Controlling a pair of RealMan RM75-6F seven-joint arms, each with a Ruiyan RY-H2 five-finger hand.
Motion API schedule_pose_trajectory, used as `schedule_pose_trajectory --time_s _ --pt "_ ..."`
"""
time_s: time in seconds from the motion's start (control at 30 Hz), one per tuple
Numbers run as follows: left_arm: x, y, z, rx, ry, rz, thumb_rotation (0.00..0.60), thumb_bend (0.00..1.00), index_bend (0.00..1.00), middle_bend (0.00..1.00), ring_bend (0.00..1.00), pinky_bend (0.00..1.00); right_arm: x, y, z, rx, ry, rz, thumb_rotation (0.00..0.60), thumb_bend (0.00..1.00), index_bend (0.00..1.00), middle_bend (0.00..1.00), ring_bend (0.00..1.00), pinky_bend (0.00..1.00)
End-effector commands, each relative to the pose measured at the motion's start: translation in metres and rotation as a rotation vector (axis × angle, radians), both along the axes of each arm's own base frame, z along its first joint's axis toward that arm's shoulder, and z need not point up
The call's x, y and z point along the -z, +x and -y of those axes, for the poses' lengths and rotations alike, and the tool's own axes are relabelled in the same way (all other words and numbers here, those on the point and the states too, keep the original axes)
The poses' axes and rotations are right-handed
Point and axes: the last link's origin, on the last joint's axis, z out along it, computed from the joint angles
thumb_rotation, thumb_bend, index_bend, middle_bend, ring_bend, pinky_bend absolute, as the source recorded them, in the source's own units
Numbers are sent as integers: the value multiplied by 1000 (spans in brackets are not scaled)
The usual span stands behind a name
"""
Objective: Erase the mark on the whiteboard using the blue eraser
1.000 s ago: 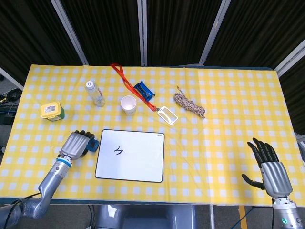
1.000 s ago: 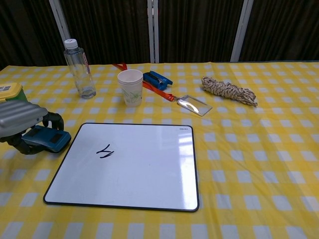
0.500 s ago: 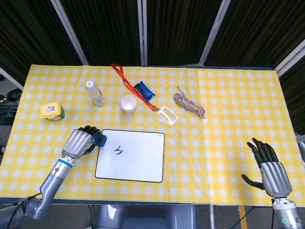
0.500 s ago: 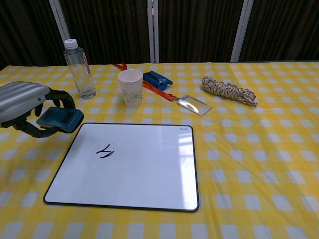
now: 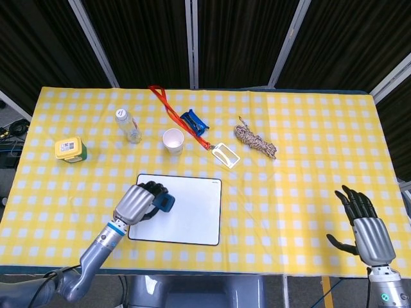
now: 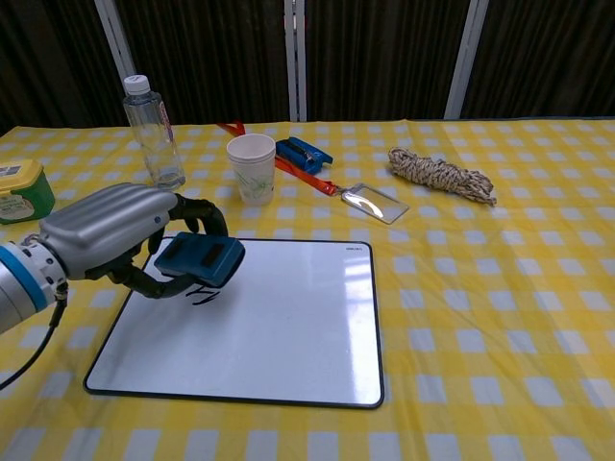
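Chest view shows the left hand [image 6: 115, 235] reaching in from the left, metal-backed fingers curled around the blue eraser [image 6: 199, 259], a rounded block held over the whiteboard's [image 6: 288, 327] far-left part, covering most of the black mark [image 6: 204, 298]. Far right, the right hand [image 5: 363, 221] rests empty, fingers spread.

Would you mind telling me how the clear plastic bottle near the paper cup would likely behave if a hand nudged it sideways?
The bottle stands upright, tall on a narrow base, so it would probably tip rather than slide. It looks clear and may be nearly empty, hence likely light. Being round, it would probably roll once down, perhaps toward the paper cup beside it.
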Motion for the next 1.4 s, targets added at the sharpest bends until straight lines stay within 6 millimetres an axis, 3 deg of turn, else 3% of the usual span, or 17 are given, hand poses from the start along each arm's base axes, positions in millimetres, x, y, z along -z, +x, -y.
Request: schedule_pose_trajectory --time_s 0.03,0.3,0.5,0.8,0.9,1.07,1.27,1.4 --pt "16 11 4 28 -32 -7 600 652 795 610 578 530 0 -1 1 4 1 2 600 72 7 0 0 0" --pt "35 24 15 64 -78 0 600 652 795 610 578 530 3 -1 1 2 14 -4 600 71 6 0 0 0" --pt "41 22 16 62 -100 2 600 652 795 610 578 530 4 -1 0 2 16 -6 600 71 6 0 0 0" --pt "21 -13 -2 2 -48 -31 600 652 795 610 578 530 8 0 0 -1 26 -16 600 71 6 0 0 0" --pt "8 -35 -12 -32 -11 -66 600 652 795 610 578 530 9 1 -1 -6 29 -18 600 72 6 0 0 0" --pt "-1 -48 -18 -59 5 -60 600 652 795 610 578 530 10 2 -2 -7 31 -21 600 71 6 0 0 0" --pt "4 -41 -18 -55 -14 -42 600 652 795 610 578 530 10 2 -2 -7 29 -22 600 72 7 0 0 0" --pt "16 -21 -12 -29 -43 -13 600 651 795 610 578 530 10 1 -1 -5 28 -20 600 71 6 0 0 0"
